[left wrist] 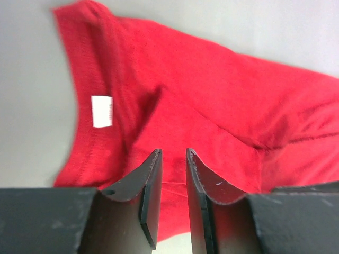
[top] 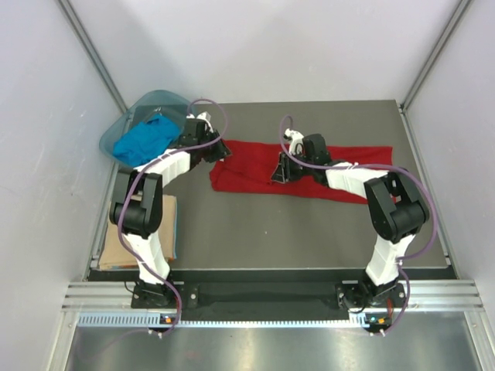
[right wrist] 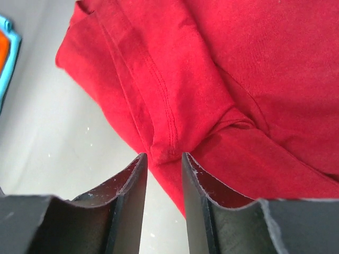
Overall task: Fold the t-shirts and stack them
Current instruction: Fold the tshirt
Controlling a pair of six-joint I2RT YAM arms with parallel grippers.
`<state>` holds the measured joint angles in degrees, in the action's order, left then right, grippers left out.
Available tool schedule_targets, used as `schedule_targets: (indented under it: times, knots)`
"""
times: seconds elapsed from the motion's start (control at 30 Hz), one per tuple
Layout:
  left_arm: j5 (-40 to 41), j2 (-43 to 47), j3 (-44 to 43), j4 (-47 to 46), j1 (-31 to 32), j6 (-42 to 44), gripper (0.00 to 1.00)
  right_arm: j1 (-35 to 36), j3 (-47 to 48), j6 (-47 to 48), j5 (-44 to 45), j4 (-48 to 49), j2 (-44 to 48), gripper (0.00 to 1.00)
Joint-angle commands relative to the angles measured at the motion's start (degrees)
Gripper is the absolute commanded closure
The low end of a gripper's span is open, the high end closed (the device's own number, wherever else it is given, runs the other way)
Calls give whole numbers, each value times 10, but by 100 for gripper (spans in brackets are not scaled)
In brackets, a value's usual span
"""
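Left gripper point(left wrist: 173, 153) and right gripper point(right wrist: 161, 156) hang over the red t-shirt point(top: 247, 166), fingers point(left wrist: 151, 180) narrowly apart, empty; blue t-shirt point(top: 143, 141) at ten o'clock.

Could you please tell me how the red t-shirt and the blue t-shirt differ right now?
The red t-shirt lies spread in a long band on the table; the blue t-shirt sits bunched in the teal basin. The red t-shirt covers far more area than the blue t-shirt. Both are plain single-colour cloth.
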<state>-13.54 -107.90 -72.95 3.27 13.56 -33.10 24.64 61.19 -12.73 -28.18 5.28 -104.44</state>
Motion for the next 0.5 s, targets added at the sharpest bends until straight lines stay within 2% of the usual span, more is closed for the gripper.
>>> schedule_targets:
  times: [0.0, 0.27, 0.47]
  knots:
    - [-42, -9, -18, -15, 17, -7, 71, 20, 36, -53, 50, 32, -8, 68]
    - [-5, -58, -11, 4, 25, 0, 70, 21, 27, -64, 173, 10, -42, 69]
    - [17, -104, -103, 70, 25, 11, 70, 21, 25, -63, 229, -7, -24, 71]
